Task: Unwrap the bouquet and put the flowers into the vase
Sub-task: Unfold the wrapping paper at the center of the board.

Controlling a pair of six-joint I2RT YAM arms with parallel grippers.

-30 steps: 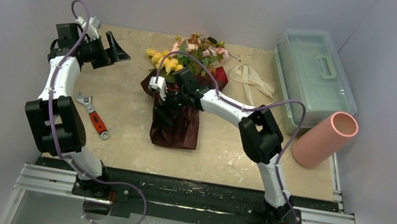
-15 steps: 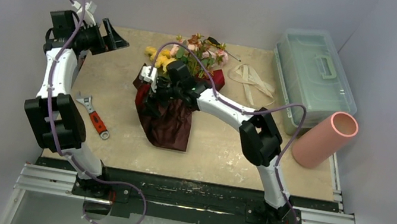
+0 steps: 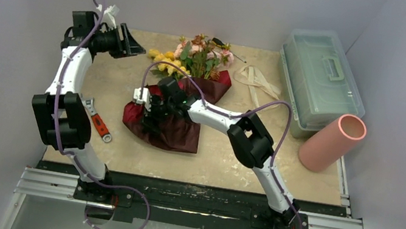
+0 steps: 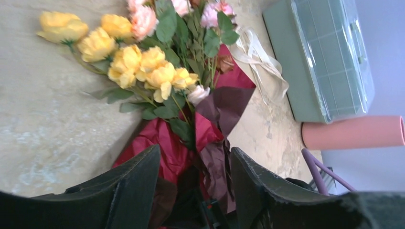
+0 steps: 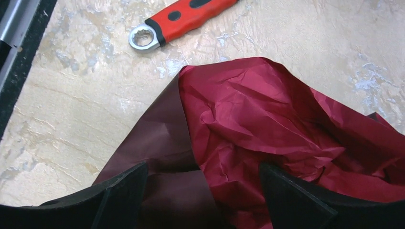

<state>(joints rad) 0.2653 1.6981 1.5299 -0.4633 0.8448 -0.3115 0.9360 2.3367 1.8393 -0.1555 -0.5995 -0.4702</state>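
**Top view:** flowers (image 3: 197, 58) with yellow, pink and orange heads lie on the mottled beige worktop (image 3: 125, 84), stems on the far edge of the crinkled dark red paper (image 3: 176, 135). The matte salmon vase (image 3: 331, 141), a plain cylinder, is well right of the paper.

**Right wrist view only:** right claw (image 5: 203, 169) spread wide over the paper, pinching nothing; red-handled wrench (image 5: 184, 21) near the paper.

**Left wrist view only:** left claw (image 4: 195, 152) partly spread, empty, high above the worktop.

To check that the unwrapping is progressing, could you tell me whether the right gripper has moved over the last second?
Yes: the right gripper has shifted left, closer to the wrench lying on the table.
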